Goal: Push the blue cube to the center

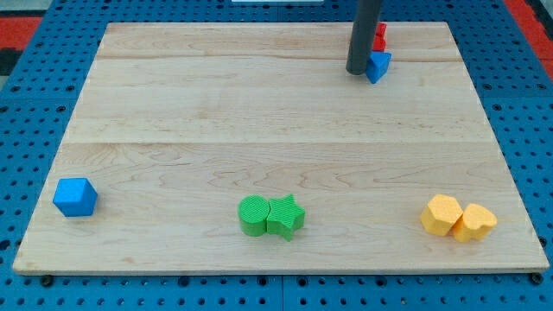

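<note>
The blue cube (75, 197) sits near the board's left edge, toward the view's bottom left. My tip (358, 70) is far from it, near the view's top right of centre. The tip touches or nearly touches the left side of a small blue triangular block (378, 65). A red block (379, 36) sits just behind that one, partly hidden by the rod.
A green round block (253, 215) and a green star block (286, 216) sit side by side at the bottom middle. Two yellow blocks (441, 214) (474, 222) sit together at the bottom right. The wooden board (259, 112) lies on a blue pegboard.
</note>
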Robot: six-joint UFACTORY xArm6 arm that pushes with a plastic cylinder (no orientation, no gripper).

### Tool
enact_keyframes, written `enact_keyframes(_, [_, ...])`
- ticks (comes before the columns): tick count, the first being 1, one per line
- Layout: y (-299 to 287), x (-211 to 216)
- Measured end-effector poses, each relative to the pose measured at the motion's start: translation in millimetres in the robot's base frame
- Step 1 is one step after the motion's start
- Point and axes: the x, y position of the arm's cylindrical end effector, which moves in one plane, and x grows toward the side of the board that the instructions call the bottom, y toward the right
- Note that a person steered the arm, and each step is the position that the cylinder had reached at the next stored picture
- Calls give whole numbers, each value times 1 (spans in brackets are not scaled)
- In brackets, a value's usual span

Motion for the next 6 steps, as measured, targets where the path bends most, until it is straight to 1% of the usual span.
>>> enact_keyframes(1, [-47, 27])
enact_keyframes(2, [-88, 70])
enact_keyframes(4, [-192, 164])
enact_keyframes(6, [-273, 271])
